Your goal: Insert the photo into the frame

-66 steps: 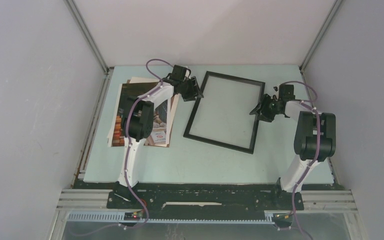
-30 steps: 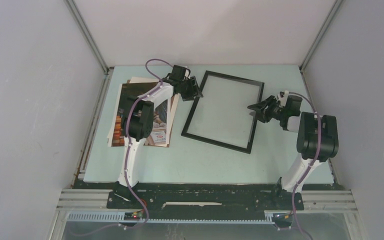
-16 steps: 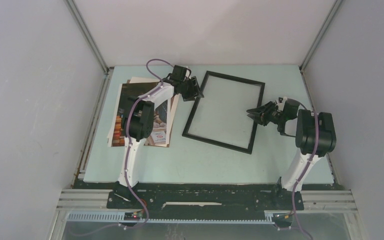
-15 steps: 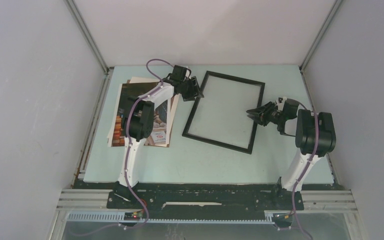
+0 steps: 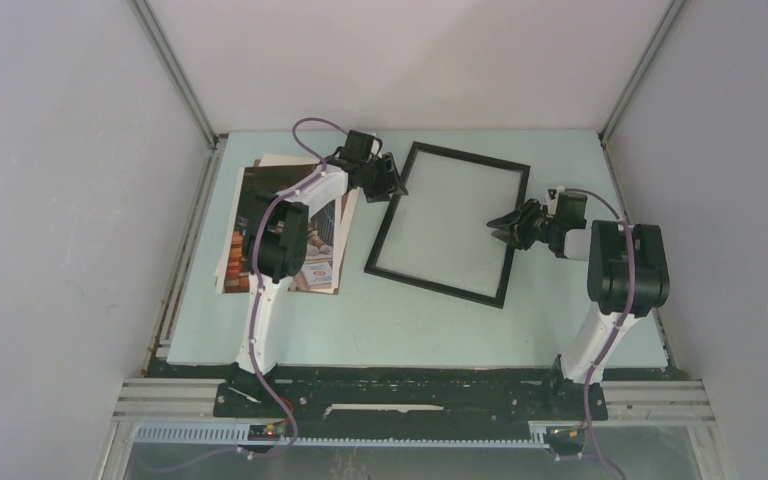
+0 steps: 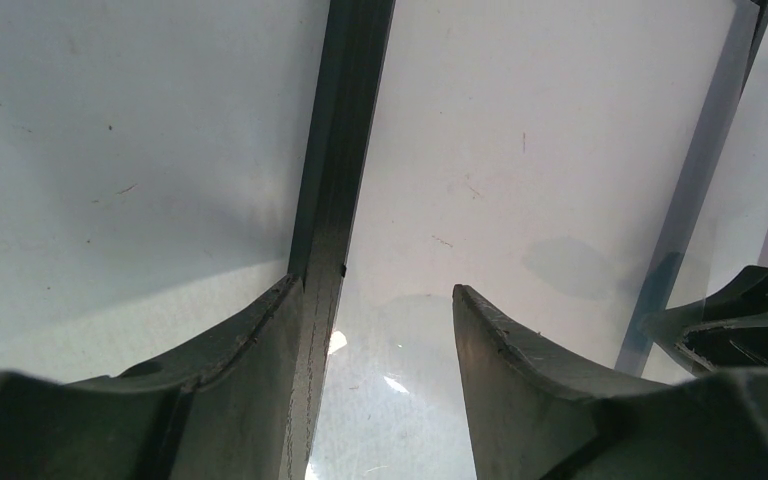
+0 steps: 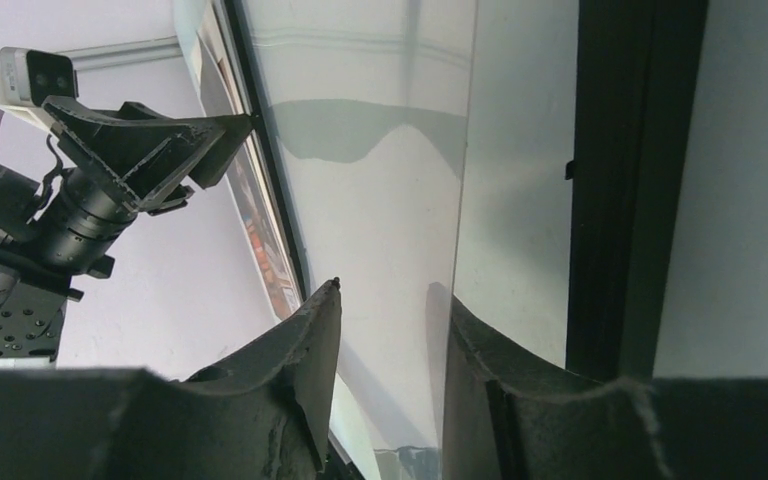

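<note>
The frame (image 5: 435, 287) lies empty at mid-table, and the photo (image 5: 243, 220) sits at nine o'clock. The left gripper (image 5: 390, 180) straddles the frame's ten o'clock rail, jaws half open and holding nothing. The right gripper (image 5: 500, 228), at three o'clock, is narrowly parted over the pane edge; whether it pinches is unclear. The step is likely taking hold of the clear pane to lift it out of the frame, and the next move calls for closing the right gripper on the pane's edge.
</note>
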You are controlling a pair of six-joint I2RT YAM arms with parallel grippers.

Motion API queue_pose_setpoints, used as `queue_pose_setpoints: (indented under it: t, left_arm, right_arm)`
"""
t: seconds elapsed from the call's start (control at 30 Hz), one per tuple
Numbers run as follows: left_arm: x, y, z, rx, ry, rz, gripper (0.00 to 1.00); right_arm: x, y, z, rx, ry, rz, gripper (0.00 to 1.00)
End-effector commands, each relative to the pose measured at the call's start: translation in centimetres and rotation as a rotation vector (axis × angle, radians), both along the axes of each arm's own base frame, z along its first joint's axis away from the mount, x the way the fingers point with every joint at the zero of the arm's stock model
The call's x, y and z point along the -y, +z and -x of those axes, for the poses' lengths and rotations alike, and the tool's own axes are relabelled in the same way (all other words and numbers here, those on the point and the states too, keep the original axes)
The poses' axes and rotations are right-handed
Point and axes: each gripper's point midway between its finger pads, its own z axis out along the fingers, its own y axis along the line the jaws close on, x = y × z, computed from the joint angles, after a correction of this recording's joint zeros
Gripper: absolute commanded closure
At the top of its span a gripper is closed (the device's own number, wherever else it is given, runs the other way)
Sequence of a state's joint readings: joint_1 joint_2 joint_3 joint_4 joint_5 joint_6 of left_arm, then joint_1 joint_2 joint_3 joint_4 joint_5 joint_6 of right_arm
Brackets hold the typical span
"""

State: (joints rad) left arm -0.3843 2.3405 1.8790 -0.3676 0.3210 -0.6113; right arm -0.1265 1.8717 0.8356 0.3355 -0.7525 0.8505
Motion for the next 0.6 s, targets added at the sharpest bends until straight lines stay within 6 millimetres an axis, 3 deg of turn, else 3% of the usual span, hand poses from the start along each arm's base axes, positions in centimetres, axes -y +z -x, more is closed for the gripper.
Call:
queue_pose_setpoints:
  t: [0.0,0.27,0.57]
  left_arm:
    - [1.4,2.9,-0.1,0.054,-0.032,0.052,0.4]
    - [1.4,2.9,-0.1,0.055,-0.031,0.053,0.4]
    - [1.4,2.8,-0.1,0.053,-0.029,0.056,0.4]
  right_arm:
    - [0.1,1.7,-1.2,0.069,0.007,0.052,0.57]
    - [-0.3,2.5,-1.3,0.102,0.011,0.099,0.69]
    - [-0.4,3.4,-1.3,0.146,-0.022,0.131,0.96]
